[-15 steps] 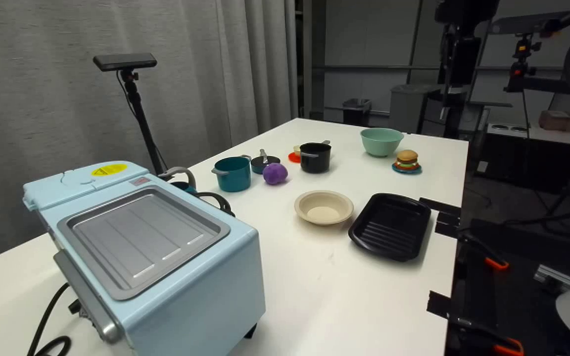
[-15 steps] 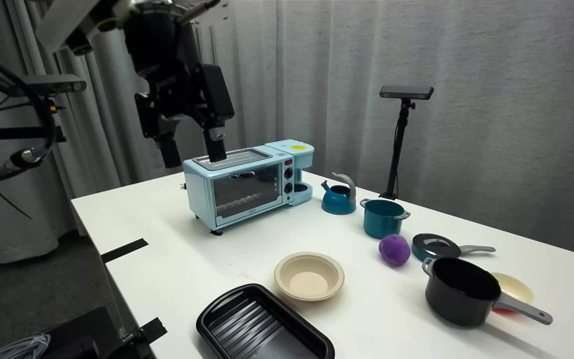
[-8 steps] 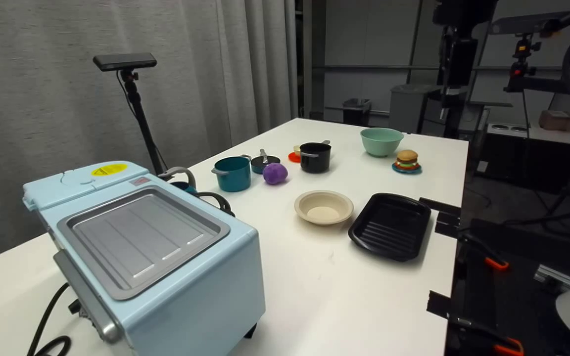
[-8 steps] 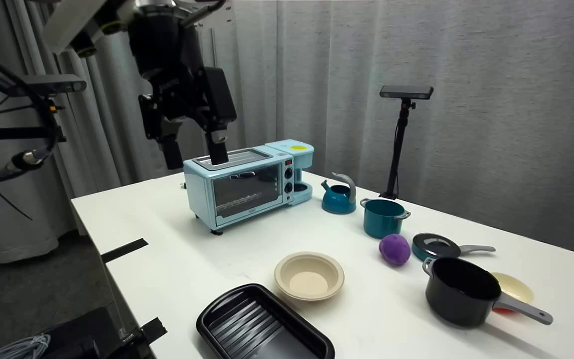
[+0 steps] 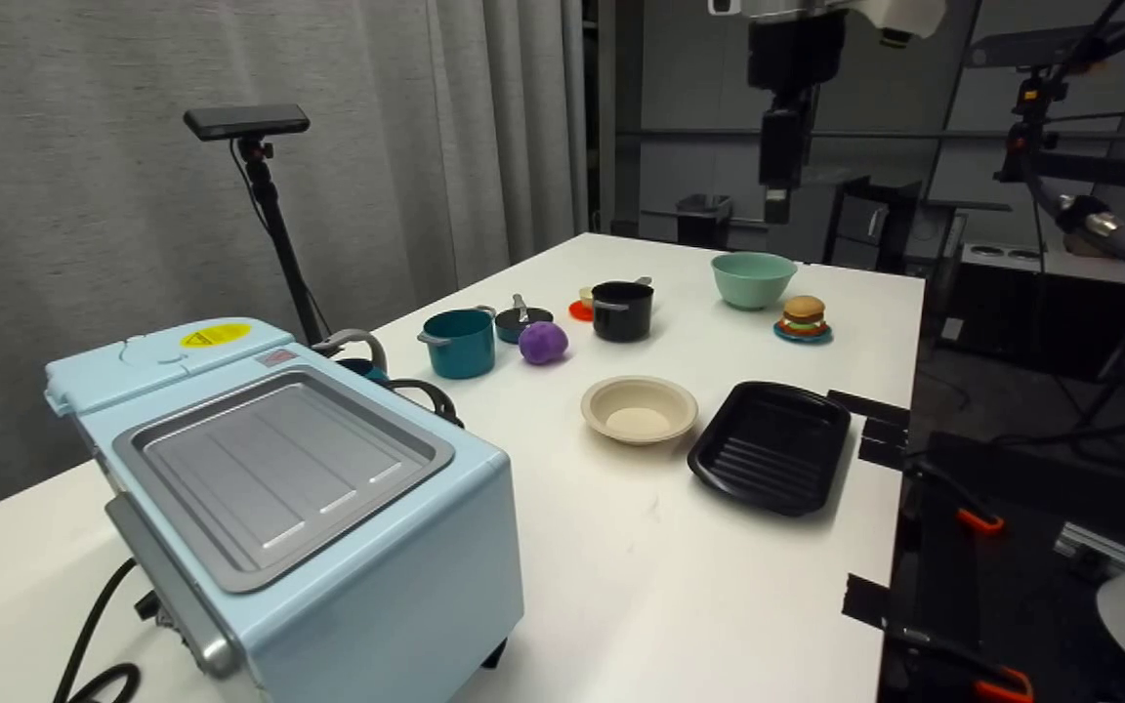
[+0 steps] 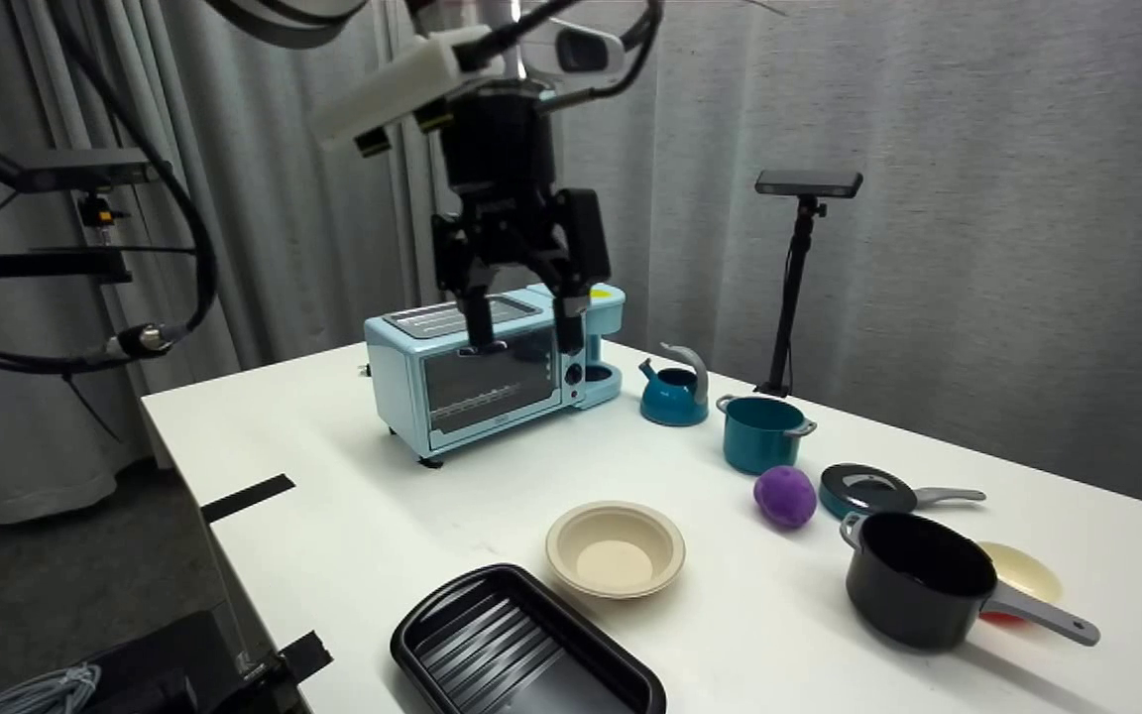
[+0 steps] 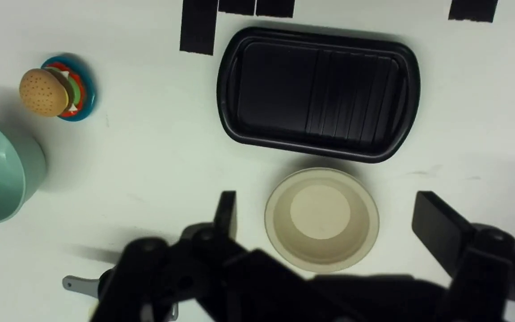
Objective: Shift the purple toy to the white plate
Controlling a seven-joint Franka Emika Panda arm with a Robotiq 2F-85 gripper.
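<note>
1. Claw (image 6: 523, 335) hangs high above the desk (image 6: 492, 496), its fingers (image 7: 441, 230) wide apart; in the wrist view the plate (image 7: 322, 219) shows between them, below.
2. Toy (image 6: 785, 497) rests on the desk near the edge along the curtain (image 6: 928, 119), just beside the teal pot (image 6: 759, 441) and the pan (image 6: 863, 489); whether it touches the pan, I cannot tell.
3. Plate sits in from the edges, between the toy and the tray (image 6: 528, 650).
4. Tray lies just apart from the plate, near the edge marked with black tape (image 6: 248, 498).
5. Black pot (image 6: 918, 595) stands near the pan, its handle (image 6: 1042, 614) pointing away from the toy.
6. Bowl (image 5: 754, 286) stands near the desk's far edge in an exterior view, the burger (image 5: 803, 312) near it on a blue dish (image 5: 803, 334), toward the corner.
7. Oven (image 6: 492, 387) stands toward the opposite edge, the kettle (image 6: 673, 400) beside it.
</note>
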